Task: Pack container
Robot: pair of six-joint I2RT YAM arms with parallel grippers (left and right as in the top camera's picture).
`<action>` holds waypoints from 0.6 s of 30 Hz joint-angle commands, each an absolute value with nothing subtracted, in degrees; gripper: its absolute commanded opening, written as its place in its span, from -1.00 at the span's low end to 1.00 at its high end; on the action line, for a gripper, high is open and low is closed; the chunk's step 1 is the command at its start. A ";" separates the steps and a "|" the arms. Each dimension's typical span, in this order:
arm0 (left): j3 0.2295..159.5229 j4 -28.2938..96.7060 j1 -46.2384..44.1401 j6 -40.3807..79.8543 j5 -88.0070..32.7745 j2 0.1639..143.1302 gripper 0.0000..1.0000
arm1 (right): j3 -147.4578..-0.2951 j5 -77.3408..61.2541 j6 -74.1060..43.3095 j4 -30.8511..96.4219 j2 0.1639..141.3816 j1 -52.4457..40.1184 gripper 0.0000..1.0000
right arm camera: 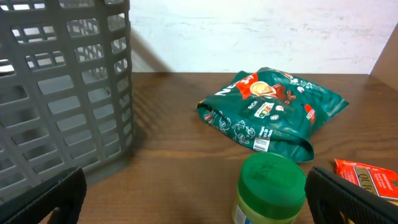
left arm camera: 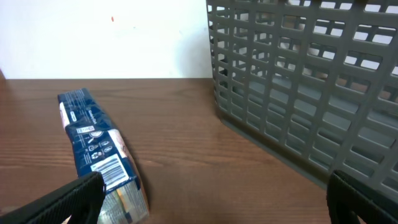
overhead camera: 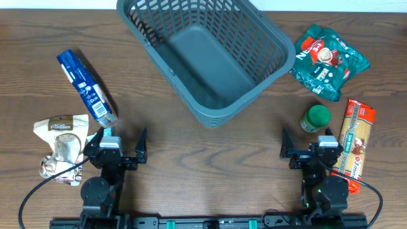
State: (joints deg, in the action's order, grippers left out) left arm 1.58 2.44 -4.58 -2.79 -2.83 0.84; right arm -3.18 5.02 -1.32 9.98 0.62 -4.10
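Container: sat at top centre of the overhead view, turned at an angle on the bench, its solid floor showing bare.
Left gripper: down at lower left, released, jaws spread wide, grasping nothing, well apart from the container.
Right gripper: lower right, released too, jaws wide, nothing between them.
Blue packet: lay slanted at the left, its lower end just beside the left gripper.
Beige pouch: crumpled at far lower left, beside the left arm.
Green bag: flat at upper right, near the container's right corner.
Green-lidded jar: stood upright, just ahead of the right gripper, below the green bag.
Red packet: lay lengthwise at the right edge, just beside the jar.
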 commanded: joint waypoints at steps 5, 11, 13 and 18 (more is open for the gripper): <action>0.25 3.95 -4.75 -2.46 -2.55 0.30 0.97 | -2.94 5.78 -2.31 10.00 0.30 -4.64 0.99; 0.25 3.95 -4.75 -2.46 -2.52 0.30 0.97 | -2.94 5.78 -2.31 10.00 0.30 -4.64 0.98; 0.25 3.95 -4.75 -2.48 -2.52 0.30 0.97 | -2.94 5.78 -2.31 10.00 0.30 -4.64 0.98; 0.25 3.95 -4.75 -2.46 -2.52 0.30 0.97 | -2.94 5.76 -2.31 10.00 0.30 -4.64 0.99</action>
